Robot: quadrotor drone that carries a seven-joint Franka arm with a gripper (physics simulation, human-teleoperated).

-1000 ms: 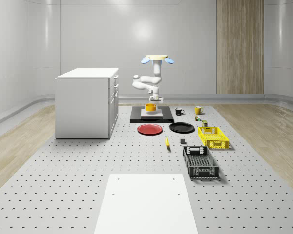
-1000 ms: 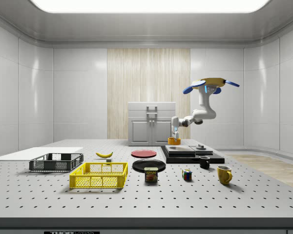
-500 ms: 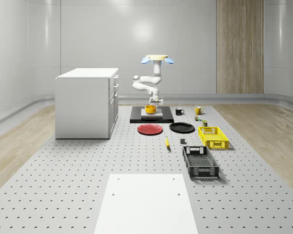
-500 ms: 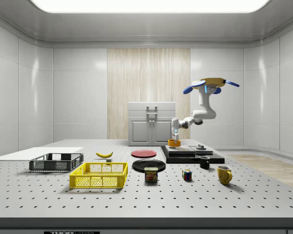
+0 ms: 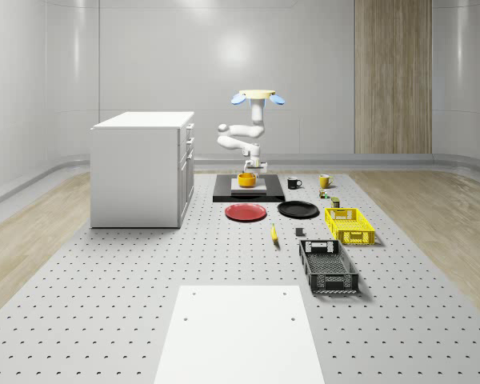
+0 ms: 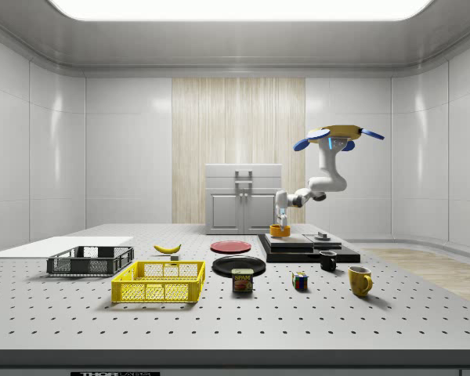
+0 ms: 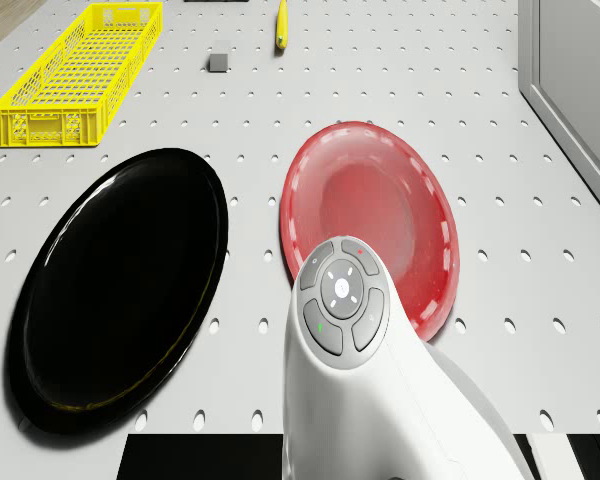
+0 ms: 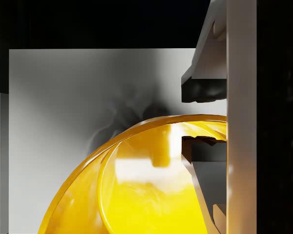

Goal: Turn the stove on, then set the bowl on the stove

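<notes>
The orange-yellow bowl (image 5: 246,180) (image 6: 280,229) sits on the grey hot plate of the black stove (image 5: 224,195) (image 6: 341,254). The drone (image 5: 256,97) (image 6: 338,135) hovers above the stove, its white arm bent down to the bowl. My gripper (image 5: 251,166) (image 6: 280,218) (image 8: 205,119) is directly over the bowl's rim. In the wrist view one fingertip (image 8: 202,90) is outside the bowl (image 8: 136,195) and the other inside, with a small gap on each side of the rim, so the gripper is open.
In front of the stove lie a red plate (image 7: 380,215) and a black plate (image 7: 120,285). Further out are a yellow basket (image 7: 80,70), a banana (image 7: 281,25) and a black crate (image 5: 328,268); two mugs (image 5: 294,182) stand beside the stove. A white cabinet (image 5: 142,168) stands beside the stove.
The bowl has come down slightly onto the hot plate since a second ago, with the gripper following; the last half second shows almost no movement. The drone has stayed in place.
</notes>
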